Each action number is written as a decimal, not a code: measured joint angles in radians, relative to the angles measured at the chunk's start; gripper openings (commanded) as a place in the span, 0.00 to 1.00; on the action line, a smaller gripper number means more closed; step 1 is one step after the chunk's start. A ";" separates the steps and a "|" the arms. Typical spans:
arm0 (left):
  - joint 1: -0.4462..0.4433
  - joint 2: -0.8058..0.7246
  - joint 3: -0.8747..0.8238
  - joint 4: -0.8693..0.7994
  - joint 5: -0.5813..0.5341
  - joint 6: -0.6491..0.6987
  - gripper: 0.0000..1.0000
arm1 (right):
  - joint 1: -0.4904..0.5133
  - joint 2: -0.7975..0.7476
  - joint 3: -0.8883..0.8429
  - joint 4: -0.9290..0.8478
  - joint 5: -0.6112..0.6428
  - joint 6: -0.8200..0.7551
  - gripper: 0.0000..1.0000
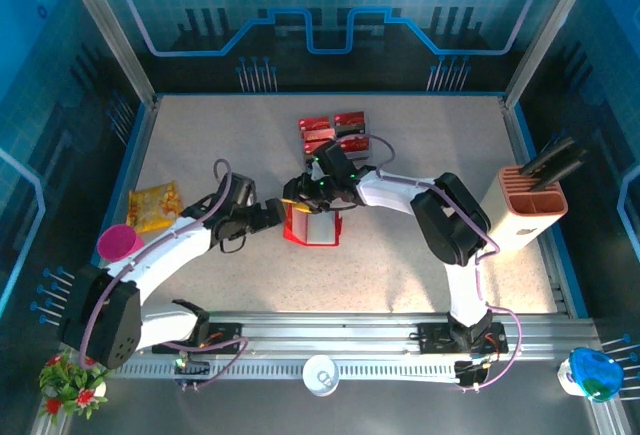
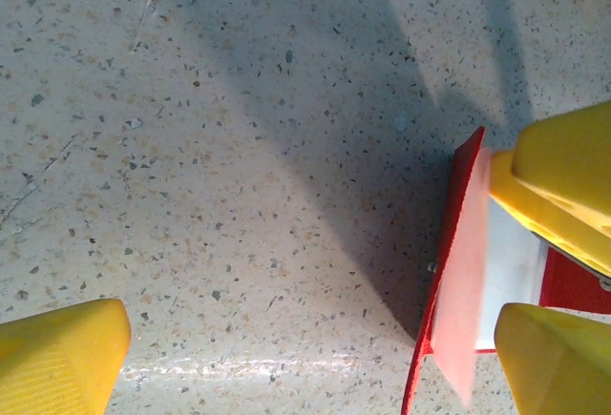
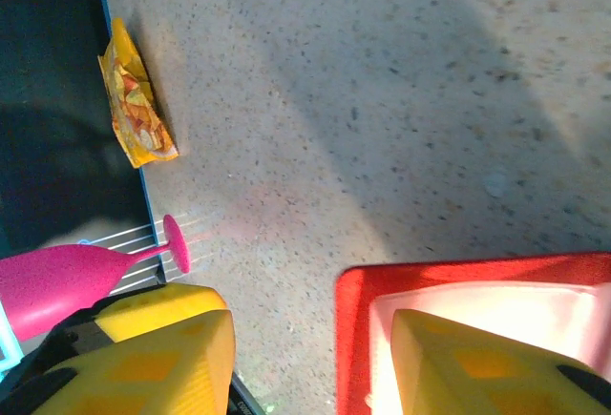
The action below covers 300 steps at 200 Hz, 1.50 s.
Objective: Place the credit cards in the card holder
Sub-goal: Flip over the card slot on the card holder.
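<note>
At mid-table: one open card holder [image 1: 315, 227], several credit cards [image 1: 335, 133] beyond; left fingers [image 2: 57, 358] spread wide, right fingers [image 3: 172, 358] apart.

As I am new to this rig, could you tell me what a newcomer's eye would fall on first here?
At the middle of the table sits the open red card holder, with the right end effector straddling its edge and the left end effector open beside it. The red credit cards lie beyond it; a yellow snack packet lies at the left and a salmon box stands at the right.
</note>
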 measured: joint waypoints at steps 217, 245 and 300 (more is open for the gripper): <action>-0.011 0.209 -0.016 0.105 0.092 0.132 0.99 | 0.012 0.110 0.077 -0.014 0.002 0.069 0.48; -0.039 0.257 0.028 0.064 0.035 0.128 0.99 | -0.010 0.110 0.094 -0.016 -0.029 0.071 0.48; -0.053 0.276 0.058 0.024 -0.013 0.069 0.99 | -0.131 0.031 0.132 -0.136 -0.035 -0.039 0.48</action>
